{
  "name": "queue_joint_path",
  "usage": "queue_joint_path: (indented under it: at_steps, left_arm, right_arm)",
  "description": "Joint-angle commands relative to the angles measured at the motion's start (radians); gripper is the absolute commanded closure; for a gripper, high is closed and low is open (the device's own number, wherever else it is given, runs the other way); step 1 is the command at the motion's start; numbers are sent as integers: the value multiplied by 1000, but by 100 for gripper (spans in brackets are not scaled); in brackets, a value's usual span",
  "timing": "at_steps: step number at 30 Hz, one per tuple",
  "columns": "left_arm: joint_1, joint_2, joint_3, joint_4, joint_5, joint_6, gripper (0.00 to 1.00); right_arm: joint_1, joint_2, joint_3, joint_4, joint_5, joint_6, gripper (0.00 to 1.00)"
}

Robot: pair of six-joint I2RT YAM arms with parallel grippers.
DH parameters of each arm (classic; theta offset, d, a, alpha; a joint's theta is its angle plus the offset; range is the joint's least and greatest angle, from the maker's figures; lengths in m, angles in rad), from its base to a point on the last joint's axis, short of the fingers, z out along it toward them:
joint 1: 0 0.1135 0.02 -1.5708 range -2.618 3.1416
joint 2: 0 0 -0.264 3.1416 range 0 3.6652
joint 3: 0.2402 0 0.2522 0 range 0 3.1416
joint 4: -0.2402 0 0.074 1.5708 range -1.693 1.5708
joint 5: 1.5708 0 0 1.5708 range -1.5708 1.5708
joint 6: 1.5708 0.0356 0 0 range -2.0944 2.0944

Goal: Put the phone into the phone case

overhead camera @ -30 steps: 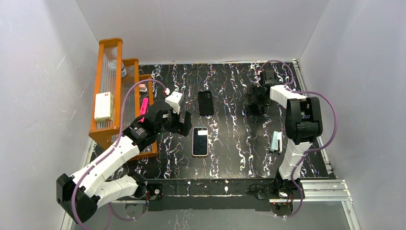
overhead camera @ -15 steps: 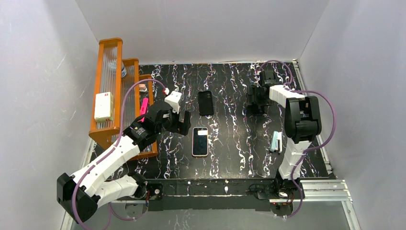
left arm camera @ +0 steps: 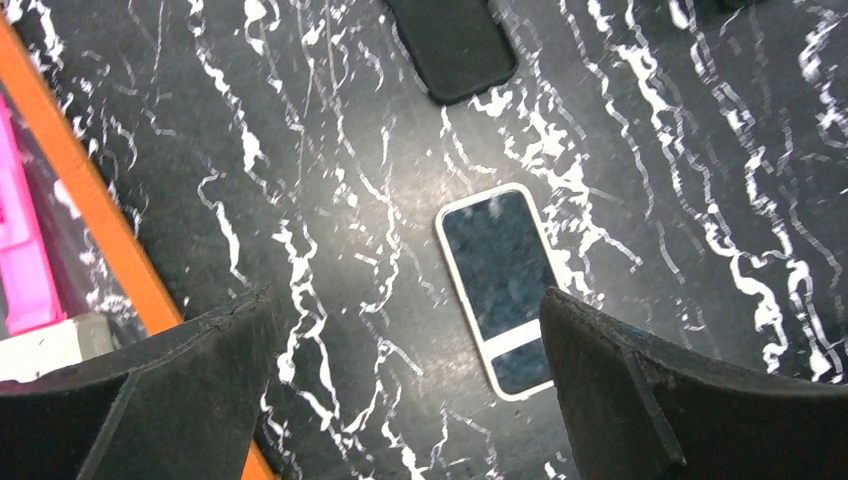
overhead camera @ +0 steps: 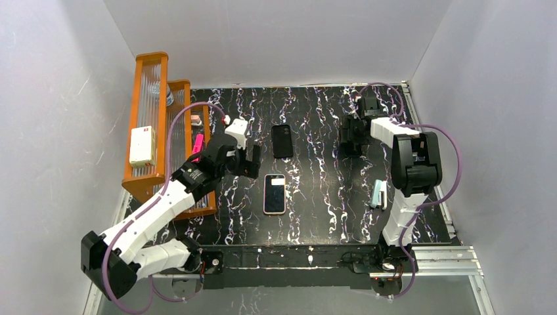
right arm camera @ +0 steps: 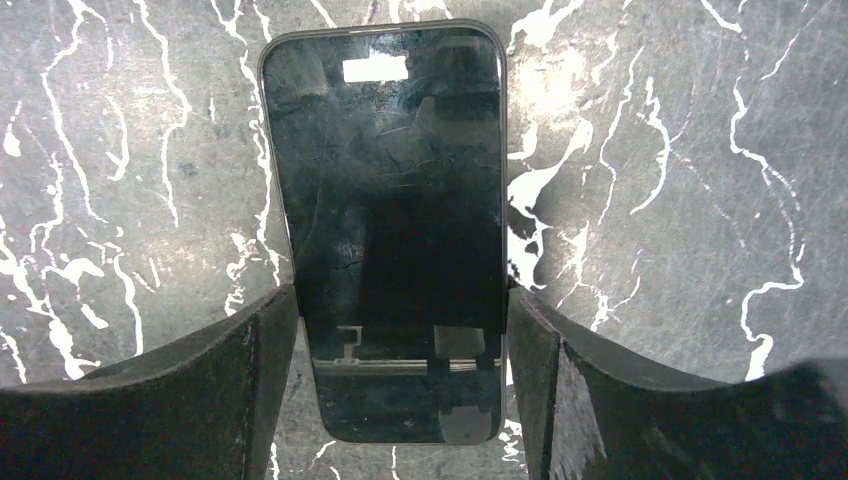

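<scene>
The right end effector has pulled its fingers in, close to both sides of the phone. The left end effector has moved back and left a little.

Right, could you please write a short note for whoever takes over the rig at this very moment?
Left gripper: open, empty, hovering beside the phone case.
Right gripper: jaws straddle the long edges of the phone, far right of the table; firm grip not confirmed.
Phone case: flat at table centre, apart from the phone.
Done: phone reached.
Left: grip, carry to the case, press in.
</scene>
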Motion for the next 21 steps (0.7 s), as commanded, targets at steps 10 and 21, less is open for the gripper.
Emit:
queue_joint_path:
  at_steps: [10, 21]
  left_arm:
    - [-1, 391, 289, -11, -6, -153, 18]
    - [-1, 711, 397, 90, -131, -274, 37]
  right_arm:
    - [59, -108, -172, -16, -68, 231, 34]
    - [81, -229, -293, 37, -151, 327, 39]
